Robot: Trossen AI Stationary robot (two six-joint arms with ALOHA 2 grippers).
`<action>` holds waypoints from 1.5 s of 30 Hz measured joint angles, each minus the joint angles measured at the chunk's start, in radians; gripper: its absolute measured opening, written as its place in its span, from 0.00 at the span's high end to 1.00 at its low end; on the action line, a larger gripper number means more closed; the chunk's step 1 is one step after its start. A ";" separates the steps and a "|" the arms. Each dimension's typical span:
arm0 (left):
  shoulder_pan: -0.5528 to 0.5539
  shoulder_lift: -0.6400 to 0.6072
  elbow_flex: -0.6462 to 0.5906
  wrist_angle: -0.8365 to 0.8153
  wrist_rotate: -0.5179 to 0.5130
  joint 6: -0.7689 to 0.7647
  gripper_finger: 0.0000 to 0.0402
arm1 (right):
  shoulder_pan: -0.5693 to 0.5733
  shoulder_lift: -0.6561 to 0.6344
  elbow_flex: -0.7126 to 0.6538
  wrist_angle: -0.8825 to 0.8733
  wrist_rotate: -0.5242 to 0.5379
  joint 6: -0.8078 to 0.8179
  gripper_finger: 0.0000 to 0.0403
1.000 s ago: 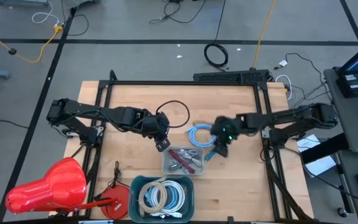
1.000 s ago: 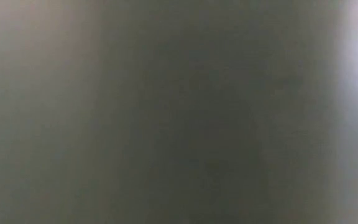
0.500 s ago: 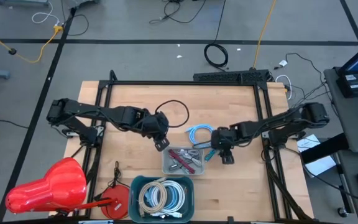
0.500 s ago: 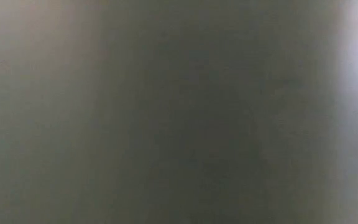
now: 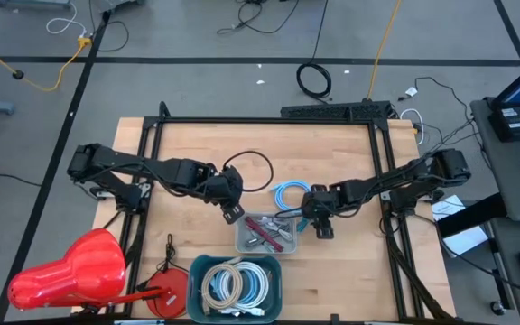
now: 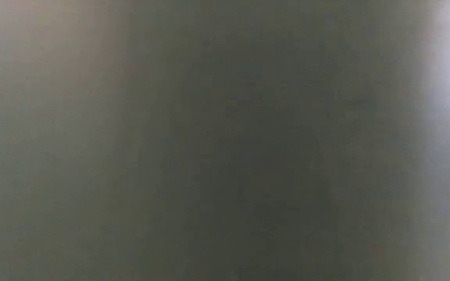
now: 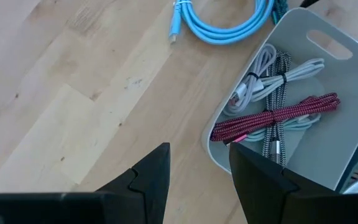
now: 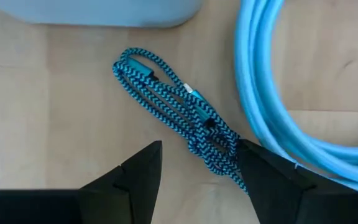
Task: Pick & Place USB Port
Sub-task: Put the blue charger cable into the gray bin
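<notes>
My right gripper (image 8: 197, 168) hung low over the wooden table (image 5: 332, 153), its fingers spread apart with nothing between them. Just ahead of them lay the teal braided USB cable (image 8: 178, 111), bundled and resting flat on the wood. One end of it lay near the edge of the grey tray (image 8: 98, 11), the other beside the coiled light blue cable (image 8: 278, 112); whether the two cables actually touched I could not tell. From above, that gripper (image 5: 319, 223) sat just right of the tray (image 5: 242, 242), with the blue coil (image 5: 289, 194) close behind it.

My left gripper (image 7: 197, 177) hovered at the tray's other side, fingers likewise parted and empty, one fingertip over the tray's rim (image 7: 211, 140). Inside the tray lay a red braided cable (image 7: 272, 117), a white cable (image 7: 257, 78) and a black-and-white braided one (image 7: 277, 87), crossing each other. Seen overhead, my left gripper (image 5: 233, 209) was at the tray's left rear corner.

A teal bin (image 5: 199, 271) of pale coiled cables stood in front of the tray. The low camera gave only a grey blur.
</notes>
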 joint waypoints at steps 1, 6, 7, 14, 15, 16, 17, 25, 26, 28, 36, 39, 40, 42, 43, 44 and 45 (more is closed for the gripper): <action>0.000 0.000 0.000 0.000 0.000 0.000 0.58 | 0.000 0.000 0.000 0.002 0.009 0.003 0.50; 0.001 0.000 0.000 0.000 -0.001 0.000 0.58 | 0.000 -0.003 -0.040 0.051 0.013 0.048 0.57; 0.001 0.000 0.000 0.000 -0.002 0.000 0.58 | 0.000 -0.004 -0.054 0.063 0.013 0.062 0.60; 0.001 0.000 0.000 0.000 -0.010 0.001 0.58 | 0.000 -0.010 -0.147 0.082 -0.062 0.166 0.88; 0.001 0.000 0.000 0.001 -0.010 0.001 0.58 | 0.000 -0.013 -0.154 0.084 -0.077 0.181 0.92; 0.001 0.000 0.000 0.000 -0.010 0.001 0.58 | 0.000 -0.015 -0.156 0.084 -0.096 0.199 0.95; 0.001 0.000 0.000 0.001 -0.010 0.001 0.58 | 0.000 -0.021 -0.156 0.083 -0.111 0.214 0.97; 0.001 0.000 0.000 0.001 -0.010 0.006 0.58 | 0.009 -0.206 -0.161 -0.047 -0.127 0.448 0.99; 0.001 0.000 0.000 0.002 -0.010 0.007 0.58 | 0.011 -0.239 -0.154 -0.092 -0.124 0.478 0.99; 0.001 0.000 0.000 0.002 -0.011 0.011 0.58 | 0.018 -0.303 -0.131 -0.188 -0.121 0.531 1.00; 0.032 0.000 0.000 -0.038 -0.139 -0.111 0.58 | 0.026 -0.416 0.071 -0.277 -0.093 0.681 1.00; 0.068 0.000 0.000 -0.065 -0.165 -0.167 0.58 | 0.024 -0.344 0.197 -0.272 -0.073 0.681 1.00; 0.080 0.000 0.000 -0.063 -0.163 -0.166 0.58 | 0.023 -0.311 0.240 -0.271 -0.066 0.673 1.00; 0.100 0.000 0.000 -0.061 -0.149 -0.153 0.58 | 0.020 -0.232 0.326 -0.269 -0.064 0.653 1.00; 0.109 0.000 0.000 -0.060 -0.141 -0.145 0.58 | 0.017 -0.187 0.369 -0.265 -0.064 0.641 1.00; 0.117 0.000 0.000 -0.060 -0.132 -0.139 0.58 | 0.016 -0.143 0.409 -0.262 -0.067 0.626 1.00; 0.123 0.000 0.000 -0.060 -0.124 -0.133 0.58 | 0.015 -0.099 0.444 -0.263 -0.070 0.605 1.00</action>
